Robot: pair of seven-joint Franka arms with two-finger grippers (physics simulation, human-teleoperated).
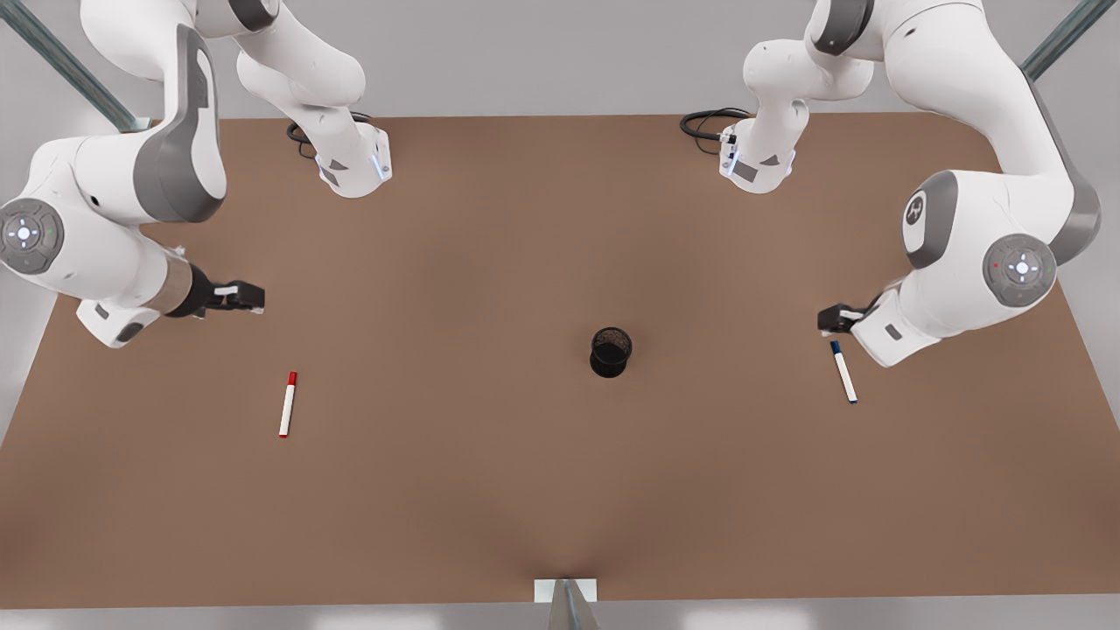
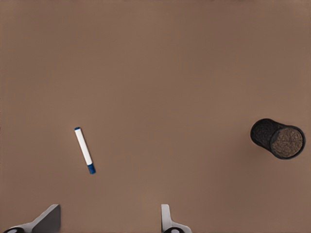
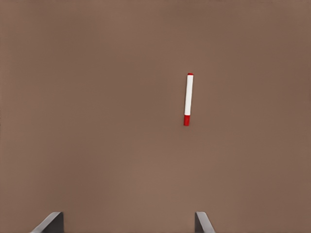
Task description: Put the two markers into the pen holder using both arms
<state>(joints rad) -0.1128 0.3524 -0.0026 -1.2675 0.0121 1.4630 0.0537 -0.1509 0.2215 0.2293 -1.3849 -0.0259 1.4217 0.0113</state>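
Observation:
The red-capped marker [image 1: 287, 404] [image 3: 188, 99] lies flat on the brown table toward the front view's left. My right gripper [image 1: 254, 297] [image 3: 127, 222] hovers open behind it, apart from it. The blue-capped marker [image 1: 843, 372] [image 2: 84, 150] lies flat toward the front view's right. Just behind its capped end hangs my left gripper [image 1: 827, 319] [image 2: 109, 218], open and holding nothing. The black mesh pen holder [image 1: 611, 352] [image 2: 278, 139] stands upright a little right of the table's middle, between the two markers.
The two arm bases [image 1: 354, 162] [image 1: 757, 162] stand at the back of the table [image 1: 490, 490], each with a coiled black cable [image 1: 709, 122] beside it. A metal bracket [image 1: 566, 591] sits at the front edge. Wide bare tabletop surrounds the holder.

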